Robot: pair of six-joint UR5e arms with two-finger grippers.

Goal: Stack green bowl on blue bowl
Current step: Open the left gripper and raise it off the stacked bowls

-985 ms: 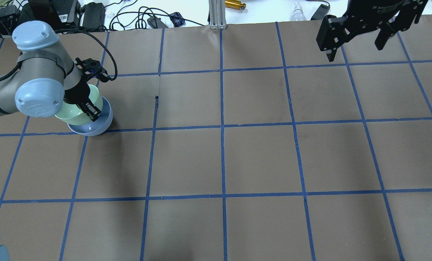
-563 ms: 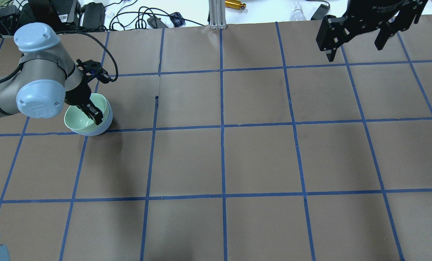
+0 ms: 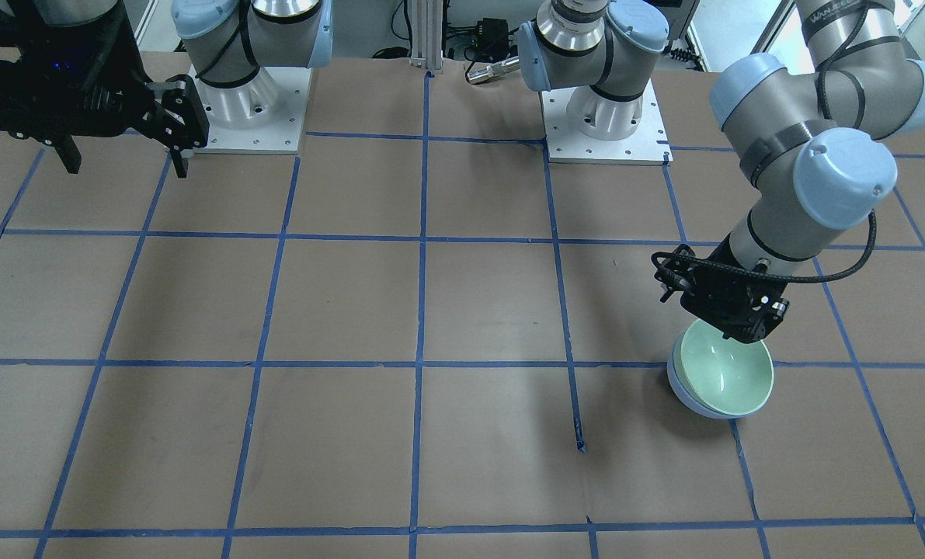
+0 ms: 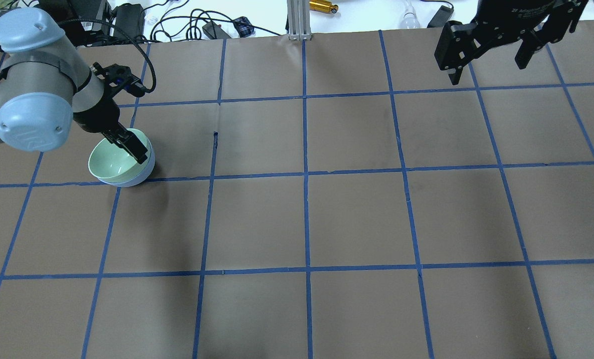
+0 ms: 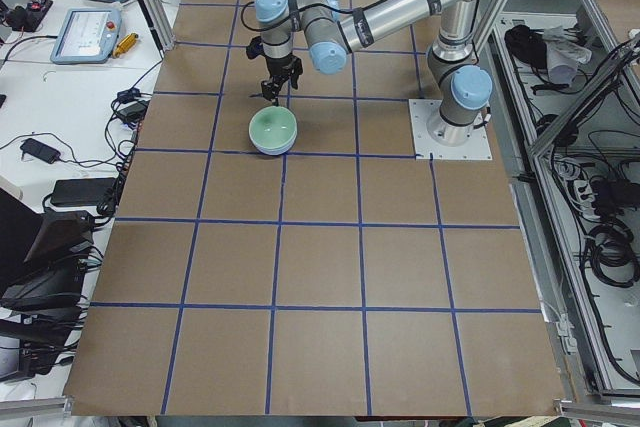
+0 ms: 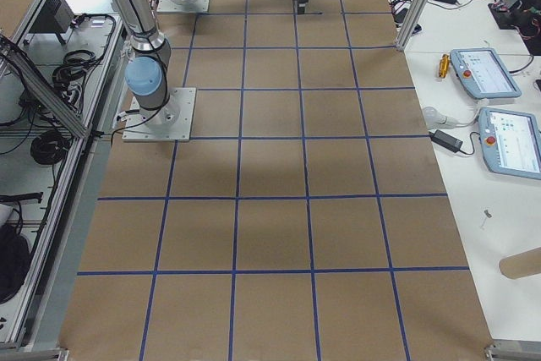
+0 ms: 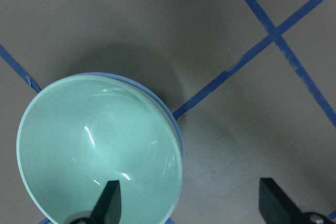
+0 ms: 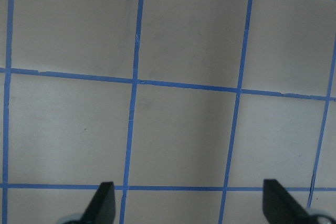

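The mint-green bowl (image 4: 111, 162) sits nested upright inside the periwinkle-blue bowl (image 4: 147, 170) at the table's left side; it also shows in the front view (image 3: 728, 374) and the left wrist view (image 7: 94, 145). Only the blue bowl's outer edge (image 3: 675, 385) shows beneath it. My left gripper (image 4: 135, 150) is open just above the green bowl's rim, holding nothing. In the left wrist view one finger (image 7: 107, 203) hangs over the bowl's inside and the other (image 7: 273, 198) outside it. My right gripper (image 4: 489, 70) is open and empty, high at the far right.
Brown paper with a blue tape grid (image 4: 305, 174) covers the table. Cables, power bricks and an aluminium post (image 4: 299, 20) lie along the far edge. The arm bases (image 3: 606, 116) stand at the robot's side.
The green bowl was held tilted over the blue bowl, then settled into it. My left gripper has let go, opened and risen slightly back. The right arm has not moved.
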